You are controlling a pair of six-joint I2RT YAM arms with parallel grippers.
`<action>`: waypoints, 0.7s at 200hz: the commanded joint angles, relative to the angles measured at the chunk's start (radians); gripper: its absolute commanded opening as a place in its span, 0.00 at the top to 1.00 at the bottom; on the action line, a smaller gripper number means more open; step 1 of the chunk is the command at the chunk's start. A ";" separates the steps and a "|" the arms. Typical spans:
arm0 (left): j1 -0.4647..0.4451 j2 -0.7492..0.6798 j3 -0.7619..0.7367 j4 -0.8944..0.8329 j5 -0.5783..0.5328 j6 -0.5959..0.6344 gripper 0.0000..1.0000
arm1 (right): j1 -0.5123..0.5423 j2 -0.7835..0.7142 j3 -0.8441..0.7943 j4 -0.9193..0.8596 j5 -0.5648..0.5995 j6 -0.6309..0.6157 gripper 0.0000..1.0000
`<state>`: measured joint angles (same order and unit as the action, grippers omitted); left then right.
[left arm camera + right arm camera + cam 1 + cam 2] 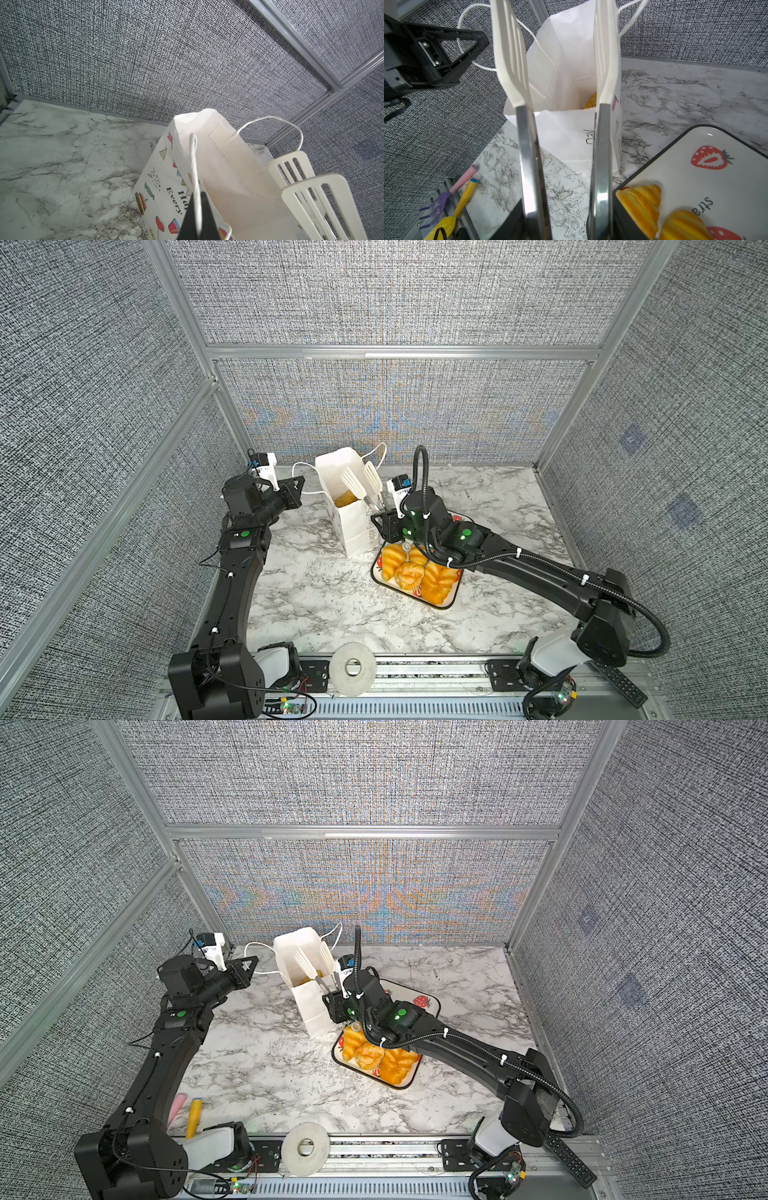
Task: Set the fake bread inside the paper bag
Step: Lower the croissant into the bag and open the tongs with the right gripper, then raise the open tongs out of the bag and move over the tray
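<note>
The white paper bag stands open at the back middle of the table. My left gripper is shut on its near cord handle, holding that side out. My right gripper is shut on metal tongs with white slotted tips. The tips stand apart over the bag's mouth with nothing between them. One piece of fake bread lies inside the bag. Several more golden pieces lie on the strawberry-print tray beside the bag, under my right arm.
A roll of white tape sits on the front rail, and a black remote lies at the front right. Plastic toy utensils lie at the front left. Grey fabric walls close in the back and both sides.
</note>
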<state>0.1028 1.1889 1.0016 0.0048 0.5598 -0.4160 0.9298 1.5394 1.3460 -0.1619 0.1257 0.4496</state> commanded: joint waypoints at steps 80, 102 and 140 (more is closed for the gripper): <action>0.003 0.003 0.002 0.009 0.012 0.008 1.00 | 0.001 -0.074 -0.040 0.032 0.050 0.002 0.51; 0.002 0.003 0.003 0.011 0.014 0.006 1.00 | 0.002 -0.098 -0.057 0.033 0.066 0.002 0.51; 0.003 0.006 0.001 0.012 0.015 0.005 1.00 | 0.002 -0.133 -0.079 0.019 0.094 0.001 0.51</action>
<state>0.1032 1.1893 1.0016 0.0048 0.5602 -0.4164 0.9302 1.4250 1.2736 -0.1631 0.1818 0.4496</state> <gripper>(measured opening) 0.052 0.488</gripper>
